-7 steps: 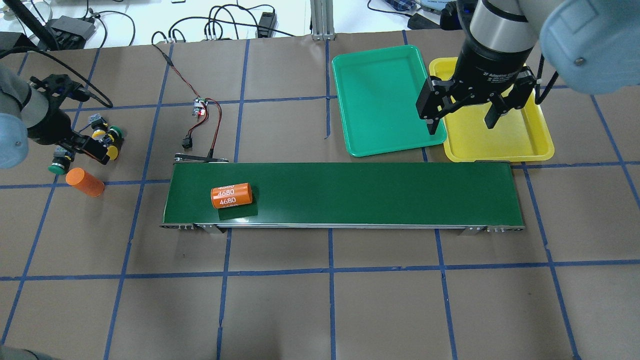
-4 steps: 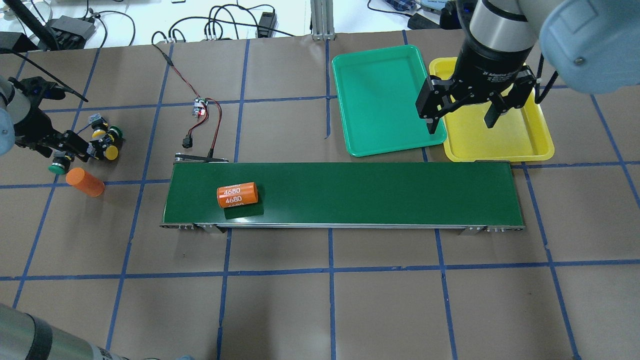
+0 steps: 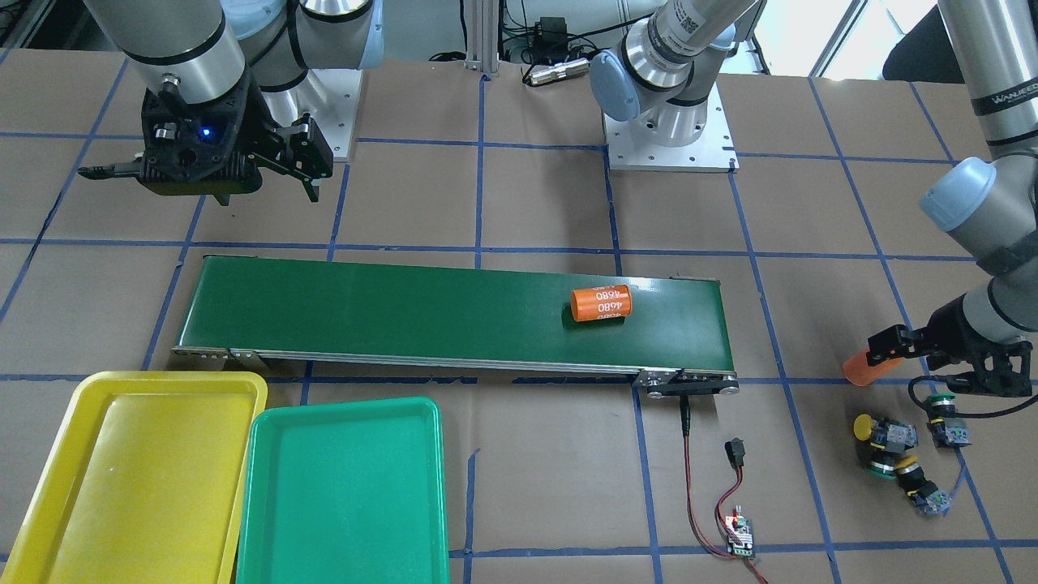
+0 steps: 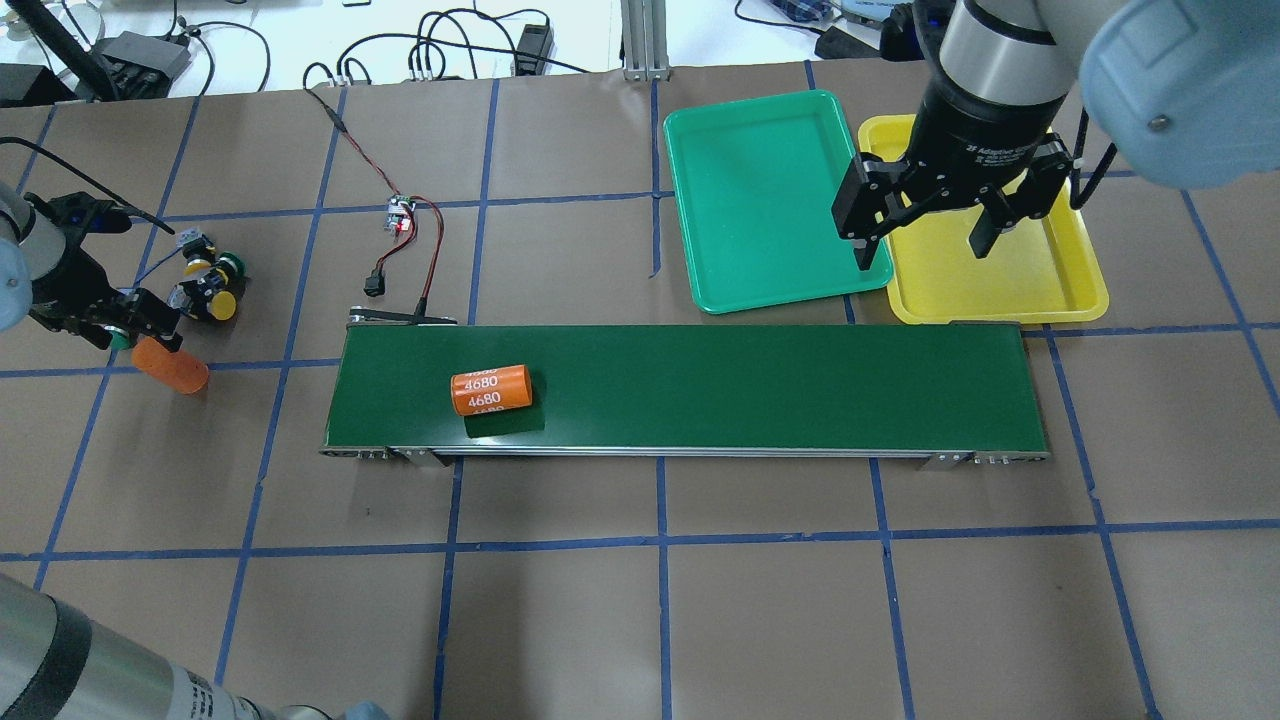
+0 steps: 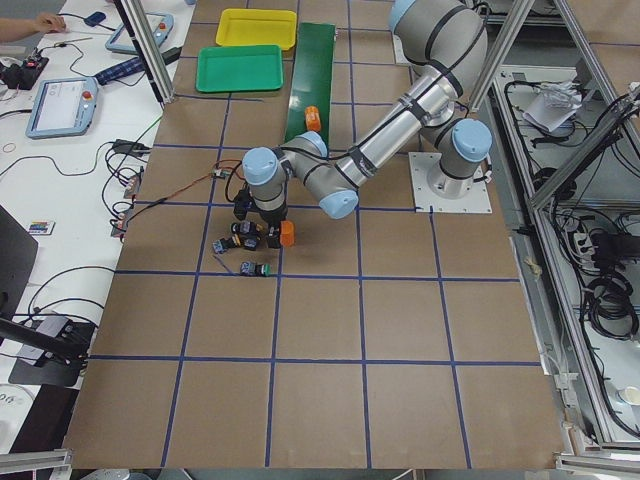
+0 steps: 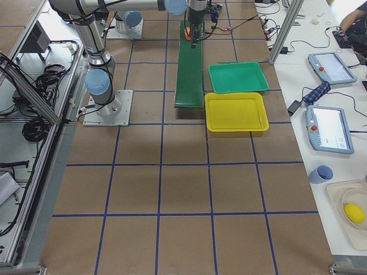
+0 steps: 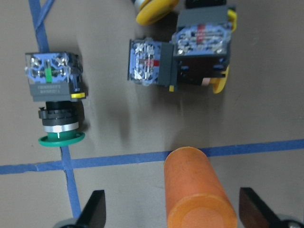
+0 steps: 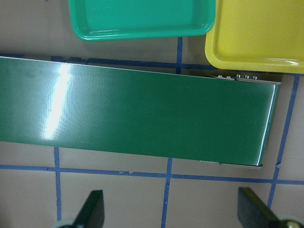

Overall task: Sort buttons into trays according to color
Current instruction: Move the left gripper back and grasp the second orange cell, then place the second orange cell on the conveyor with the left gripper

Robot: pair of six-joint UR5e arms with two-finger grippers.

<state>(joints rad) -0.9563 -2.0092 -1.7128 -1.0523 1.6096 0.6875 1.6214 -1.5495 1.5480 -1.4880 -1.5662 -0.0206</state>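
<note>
My left gripper is open at the table's left end, its fingers wide on either side of an orange cylinder without touching it. A green button lies on its side just beyond the left finger. Two yellow buttons lie close together farther off. From overhead the button cluster sits right of the left gripper. My right gripper hangs open and empty above the right part of the conveyor belt. Neither the green tray nor the yellow tray has anything in it.
A long dark-green conveyor belt runs across the middle, carrying an orange cylinder marked 4680 near its left end. A small circuit board with red and black wires lies behind the belt.
My left gripper has drawn back from the button cluster toward the table's left end and now straddles the loose orange cylinder. The 4680 cylinder has travelled right along the belt. The right arm is unmoved.
</note>
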